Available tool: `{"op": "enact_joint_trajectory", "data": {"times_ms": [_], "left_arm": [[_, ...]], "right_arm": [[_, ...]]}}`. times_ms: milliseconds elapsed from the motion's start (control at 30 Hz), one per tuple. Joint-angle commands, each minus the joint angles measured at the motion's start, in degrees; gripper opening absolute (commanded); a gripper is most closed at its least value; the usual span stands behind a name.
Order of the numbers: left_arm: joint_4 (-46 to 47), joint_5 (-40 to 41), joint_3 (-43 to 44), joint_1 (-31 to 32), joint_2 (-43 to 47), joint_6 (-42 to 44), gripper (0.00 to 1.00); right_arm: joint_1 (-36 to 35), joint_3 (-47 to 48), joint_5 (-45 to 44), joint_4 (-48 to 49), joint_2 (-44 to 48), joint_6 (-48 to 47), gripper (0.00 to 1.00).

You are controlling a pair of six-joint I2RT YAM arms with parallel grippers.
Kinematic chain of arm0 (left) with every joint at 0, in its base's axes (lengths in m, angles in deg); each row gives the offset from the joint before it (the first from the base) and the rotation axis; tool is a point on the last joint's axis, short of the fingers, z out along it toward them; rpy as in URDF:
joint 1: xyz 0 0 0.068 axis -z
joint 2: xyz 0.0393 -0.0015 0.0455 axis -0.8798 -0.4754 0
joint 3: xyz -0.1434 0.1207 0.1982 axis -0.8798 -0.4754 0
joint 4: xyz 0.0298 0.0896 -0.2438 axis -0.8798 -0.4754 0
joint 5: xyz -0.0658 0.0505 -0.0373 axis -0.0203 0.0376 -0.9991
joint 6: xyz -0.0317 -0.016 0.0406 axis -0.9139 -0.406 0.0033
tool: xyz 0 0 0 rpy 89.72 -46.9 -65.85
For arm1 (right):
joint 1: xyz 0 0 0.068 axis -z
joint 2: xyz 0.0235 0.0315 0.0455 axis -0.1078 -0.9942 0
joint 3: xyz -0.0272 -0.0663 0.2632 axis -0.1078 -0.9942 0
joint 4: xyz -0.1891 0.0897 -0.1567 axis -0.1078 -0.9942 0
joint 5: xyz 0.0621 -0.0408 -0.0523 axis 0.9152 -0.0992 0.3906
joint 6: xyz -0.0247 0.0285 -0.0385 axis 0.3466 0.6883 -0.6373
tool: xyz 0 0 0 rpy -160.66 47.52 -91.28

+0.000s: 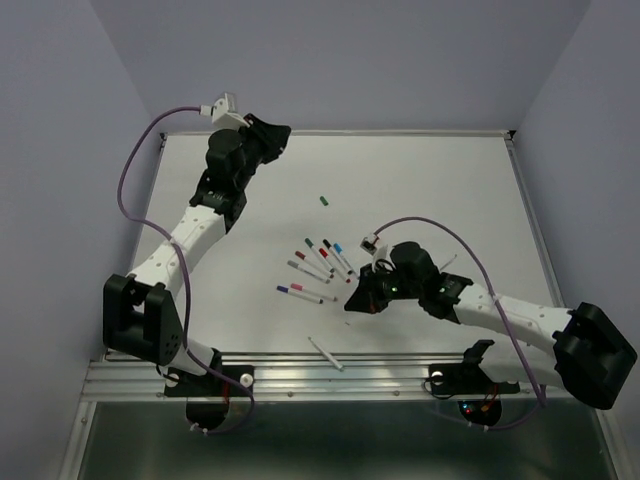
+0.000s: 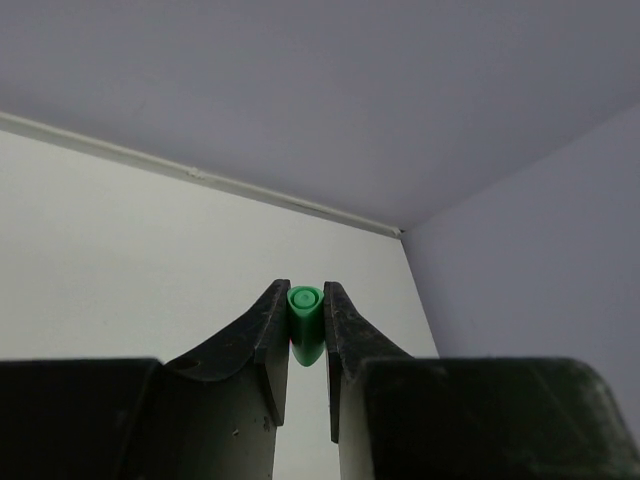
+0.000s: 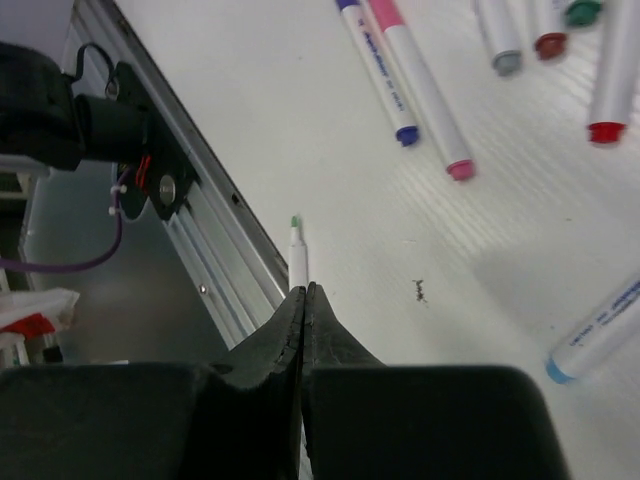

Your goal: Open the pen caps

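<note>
My left gripper (image 1: 280, 135) is raised over the table's far left corner and is shut on a green pen cap (image 2: 305, 325), held between the fingertips. A second green cap (image 1: 324, 201) lies loose on the table. Several capped white pens (image 1: 320, 265) lie in a cluster at mid-table; the right wrist view shows their blue cap (image 3: 405, 133), pink cap (image 3: 460, 170), red cap (image 3: 605, 131) and light blue cap (image 3: 560, 370). My right gripper (image 1: 352, 300) is low beside the cluster with its jaws (image 3: 304, 290) pressed together and nothing between them. An uncapped pen with a green tip (image 3: 297, 250) lies beyond its fingertips.
The uncapped pen (image 1: 325, 353) lies close to the metal rail (image 1: 300, 375) at the table's front edge. Walls enclose the table at the back and both sides. A small dark mark (image 3: 420, 291) is on the table surface.
</note>
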Motion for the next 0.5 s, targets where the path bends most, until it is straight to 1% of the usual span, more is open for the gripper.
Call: {"op": "enact_joint_trajectory", "data": {"times_ms": [0,67,100,133,167,233,267,333,467], "left_arm": [[-6.2,0.9,-2.6,0.4,1.8,1.2,0.0],[-8.9,0.9,-3.7,0.4,1.3,2.5,0.0],[-10.3,1.0,-5.4,0.4,1.0,3.0,0.0],[-10.9,1.5,-6.4,0.4,0.8,3.4,0.0],[-11.7,2.0,-7.1,0.3,0.5,3.4,0.0],[-14.5,2.4,-8.2,0.0,-0.9,3.3,0.0],[-15.7,2.4,-8.4,0.0,-1.5,3.2,0.0],[-18.6,2.1,-8.5,0.0,-4.3,2.9,0.0],[-20.4,-1.1,-7.6,0.1,-9.9,2.4,0.0]], "right_arm": [[4.1,3.6,-11.5,-4.1,1.7,2.0,0.01],[6.2,5.3,-14.0,-7.3,1.6,0.6,0.01],[6.2,5.9,-13.8,-8.4,1.2,-1.1,0.01],[6.2,6.5,-12.6,-9.0,1.2,-4.9,0.01],[6.2,7.8,-8.5,-9.5,1.0,-6.9,0.01],[6.2,9.6,-7.3,-13.3,0.0,-9.6,0.01],[5.1,10.4,-7.9,-14.7,-0.4,-11.9,0.01],[1.9,12.6,-12.2,-17.8,-2.1,-13.9,0.01],[-1.7,13.4,-14.3,-17.7,-5.0,-14.7,0.03]]}}
